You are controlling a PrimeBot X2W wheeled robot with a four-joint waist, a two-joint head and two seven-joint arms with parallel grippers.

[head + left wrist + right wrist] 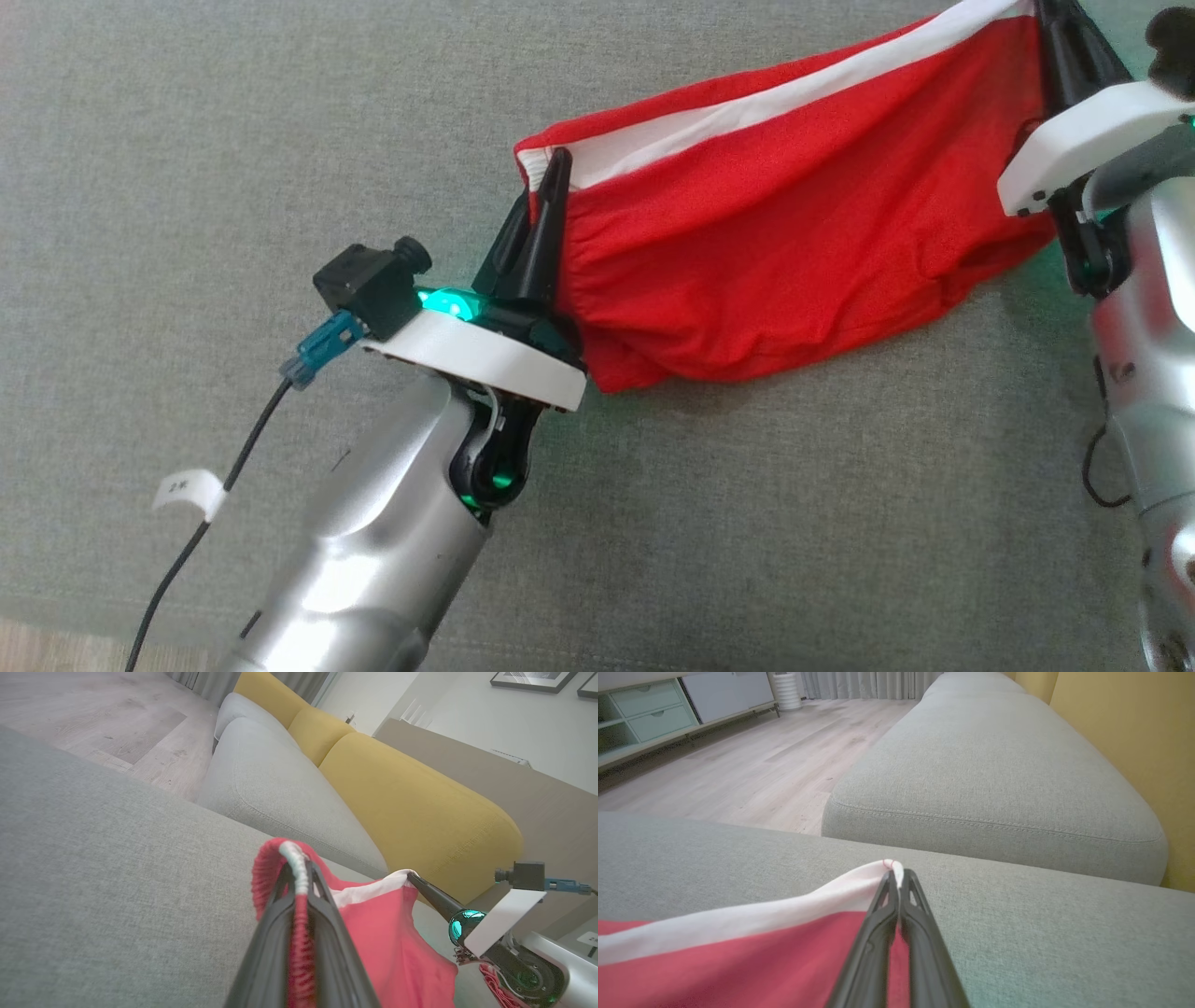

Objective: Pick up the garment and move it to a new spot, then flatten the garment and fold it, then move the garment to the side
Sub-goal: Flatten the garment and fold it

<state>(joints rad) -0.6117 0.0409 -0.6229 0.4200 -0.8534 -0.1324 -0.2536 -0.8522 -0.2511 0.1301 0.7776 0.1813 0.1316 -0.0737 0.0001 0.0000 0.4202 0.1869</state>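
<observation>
The left gripper (298, 869) has its fingers (272, 942) pinched on the red garment (387, 938) over the grey cushion (93, 882).

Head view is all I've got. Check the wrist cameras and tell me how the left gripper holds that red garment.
Observer: The left gripper is shut on the red garment, with a bunched corner of its white band poking out past the fingertips.
Operator: Now the right one.
Observer: The right gripper is shut on the band's other corner, pinched right at the tips.
Operator: Report what lies beyond this cushion.
Observer: Another grey seat cushion sits next to it, with yellow back cushions alongside.
</observation>
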